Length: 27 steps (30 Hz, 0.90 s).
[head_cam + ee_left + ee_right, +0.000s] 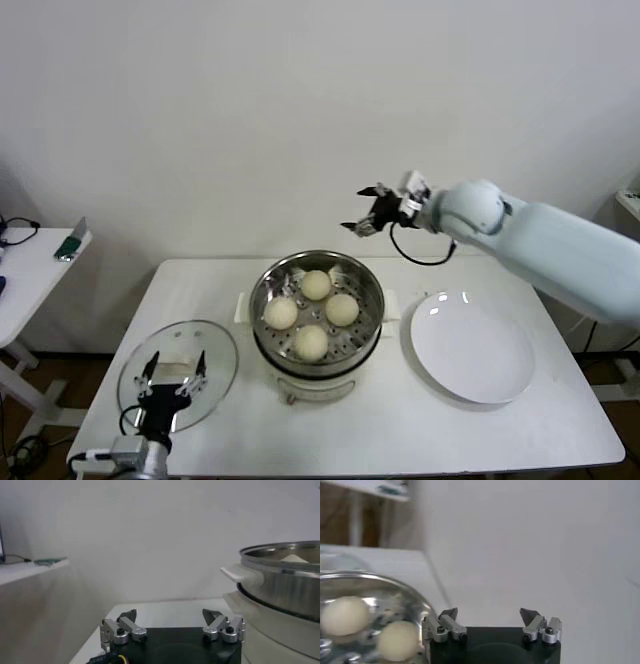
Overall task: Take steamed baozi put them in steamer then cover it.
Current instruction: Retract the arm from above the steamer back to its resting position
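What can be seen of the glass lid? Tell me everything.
The lid is round clear glass with a metal rim and a white oblong handle on top. It lies flat on the white table, left of the steamer and not on it. The open left gripper hovers over its handle, seemingly not gripping it.

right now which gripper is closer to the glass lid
Left. The left gripper hovers open right over the glass lid, which lies on the table left of the steamer. The right gripper is open, raised behind the steamer, far from the lid.
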### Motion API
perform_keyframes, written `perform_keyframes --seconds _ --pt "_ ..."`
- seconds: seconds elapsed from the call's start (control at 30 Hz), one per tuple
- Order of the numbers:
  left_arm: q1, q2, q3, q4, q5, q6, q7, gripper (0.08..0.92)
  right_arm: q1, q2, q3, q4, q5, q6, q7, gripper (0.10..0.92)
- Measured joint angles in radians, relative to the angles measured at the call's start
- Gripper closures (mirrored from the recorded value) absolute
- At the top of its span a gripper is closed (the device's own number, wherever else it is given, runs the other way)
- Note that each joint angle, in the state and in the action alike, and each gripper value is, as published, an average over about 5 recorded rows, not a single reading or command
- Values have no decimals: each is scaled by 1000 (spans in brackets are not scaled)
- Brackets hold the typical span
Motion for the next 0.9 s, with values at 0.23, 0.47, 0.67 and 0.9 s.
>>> perform_keyframes --seconds 0.23,0.47,0.67,0.9 --pt "-15 13 -3 15 82 -12 -18 177 -465 -48 462 60 -128 128 97 203" --pt "-15 34 -11 32 198 -28 -53 177 -930 43 903 91 -242 284 118 203" --pt "-4 65 -24 58 377 -64 -133 177 -1294 150 1153 108 -312 407 110 203" --pt "16 118 -30 120 675 -109 -252 177 -1566 264 1274 122 -370 521 104 203"
